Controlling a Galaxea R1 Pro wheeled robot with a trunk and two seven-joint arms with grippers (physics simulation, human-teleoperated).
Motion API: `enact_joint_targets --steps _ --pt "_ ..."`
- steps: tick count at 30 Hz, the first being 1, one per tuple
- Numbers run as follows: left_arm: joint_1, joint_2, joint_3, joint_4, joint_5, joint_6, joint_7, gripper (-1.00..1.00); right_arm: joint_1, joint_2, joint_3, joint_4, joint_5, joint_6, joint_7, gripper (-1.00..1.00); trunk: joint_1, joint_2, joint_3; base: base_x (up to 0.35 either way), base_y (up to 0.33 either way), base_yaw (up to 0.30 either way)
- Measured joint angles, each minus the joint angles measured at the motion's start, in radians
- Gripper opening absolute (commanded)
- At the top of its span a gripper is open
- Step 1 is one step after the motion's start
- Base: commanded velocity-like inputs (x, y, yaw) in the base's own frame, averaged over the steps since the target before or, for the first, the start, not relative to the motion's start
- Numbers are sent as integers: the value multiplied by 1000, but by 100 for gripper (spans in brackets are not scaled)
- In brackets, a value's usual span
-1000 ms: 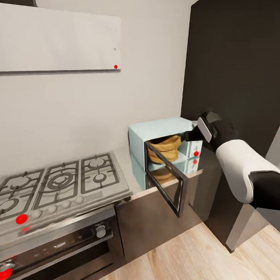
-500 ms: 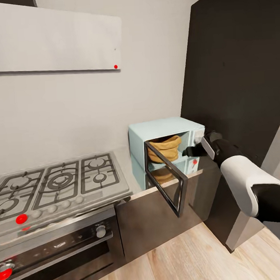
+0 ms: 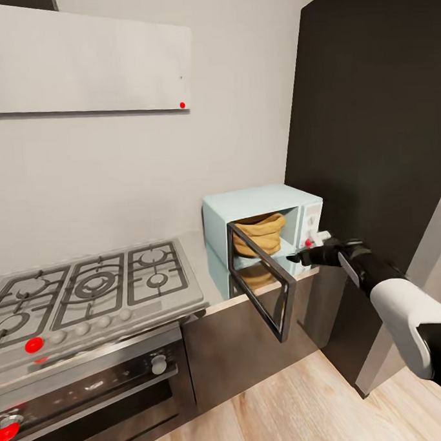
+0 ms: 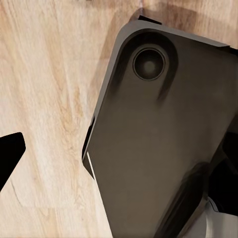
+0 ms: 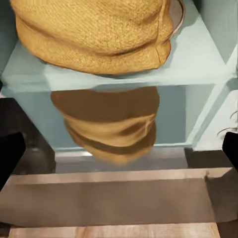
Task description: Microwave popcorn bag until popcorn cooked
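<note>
The pale mint-blue microwave point(image 3: 265, 202) stands on the grey countertop point(image 3: 195, 264) with its dark glass door point(image 3: 266, 289) swung open towards me. The tan popcorn bag point(image 3: 260, 234) sits inside the cavity, upright, its rolled rim up. My right gripper point(image 3: 295, 258) hovers open just outside the microwave's lower right front corner, apart from the bag. In the right wrist view the popcorn bag point(image 5: 94, 29) rests on the microwave floor point(image 5: 198, 59), with the open gripper point(image 5: 119, 153) empty and its fingers point(image 5: 10, 156) at both edges. The left gripper's finger point(image 4: 9, 156) hangs over wooden floor.
A gas hob point(image 3: 88, 289) with grey grates lies left of the microwave, above a built-in dark oven point(image 3: 93, 389). A tall dark cabinet point(image 3: 377, 128) stands close on the right. The bag's reflection point(image 5: 109, 124) shows in the worktop. The dark robot base point(image 4: 163, 148) is seen under the left wrist.
My right gripper has drawn back out of the microwave opening, down and towards me, leaving the bag inside. The bag, door and camera have not moved.
</note>
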State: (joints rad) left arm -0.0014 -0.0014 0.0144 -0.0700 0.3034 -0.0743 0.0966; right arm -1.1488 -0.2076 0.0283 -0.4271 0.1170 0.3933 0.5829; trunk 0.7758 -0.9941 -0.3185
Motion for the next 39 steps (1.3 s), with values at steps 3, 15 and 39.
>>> enact_joint_targets --steps 3,15,39 --pt "0 0 0 -2 0 0 0 100 51 9 -1 0 -2 -88 -1 100 0 0 0 0 0 0" --pt "0 -1 0 -3 0 1 0 100 88 11 -4 1 -6 -110 12 100 0 0 0 0 0 0" --pt "0 -1 0 -3 1 1 0 100 88 -2 -107 -138 -32 -133 -53 100 0 0 0 0 0 57"
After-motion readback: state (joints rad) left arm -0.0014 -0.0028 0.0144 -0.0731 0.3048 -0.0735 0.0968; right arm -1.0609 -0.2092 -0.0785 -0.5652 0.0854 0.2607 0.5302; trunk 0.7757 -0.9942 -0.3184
